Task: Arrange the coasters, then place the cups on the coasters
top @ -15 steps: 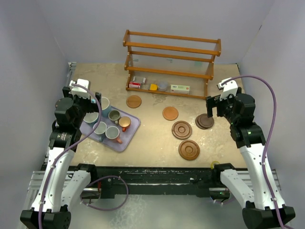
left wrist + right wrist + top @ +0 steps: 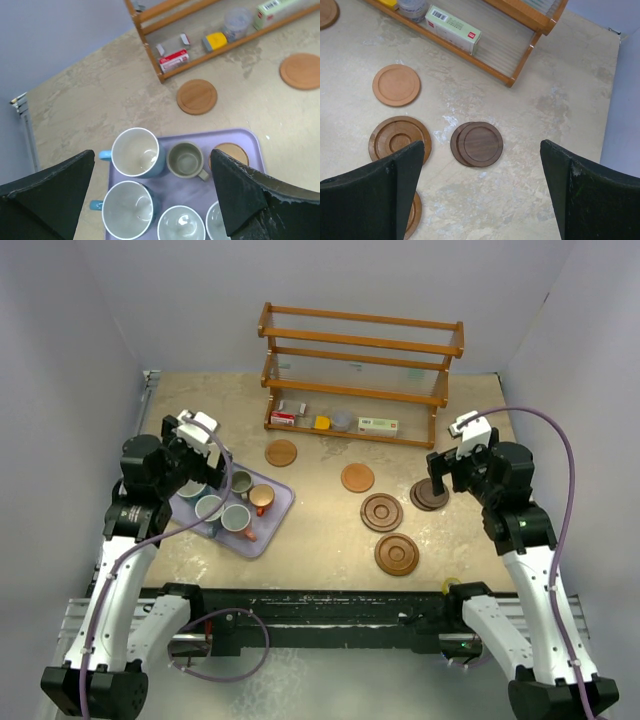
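The left tool hangs over the lavender tray, its two fingers spread wide and pinching nothing. The tray sits at about 9 o'clock on the bench. Below the tool, two pale blue cups with white insides stand upright on the tray, one nearer than the other. A grey-green cup stands just at 3 o'clock of the farther one. The rims of two further cups show at the lower edge of the left wrist view. In the top view a copper-orange cup is at the tray's 3 o'clock side. Every cup in view is on the tray.

The right tool hovers at about 3 o'clock of the bench, its fingers also spread wide with nothing between them. Under it lie two dark brown coasters, one overlapping the other and slightly offset. At their 9 o'clock a grooved coaster lies flat on the bench, apart from them. A second grooved coaster lies near it toward 6 o'clock. One light brown coaster lies toward 11 o'clock of the dark pair. The other light coaster is farther toward 9 o'clock, just in front of the wooden rack at 12 o'clock.
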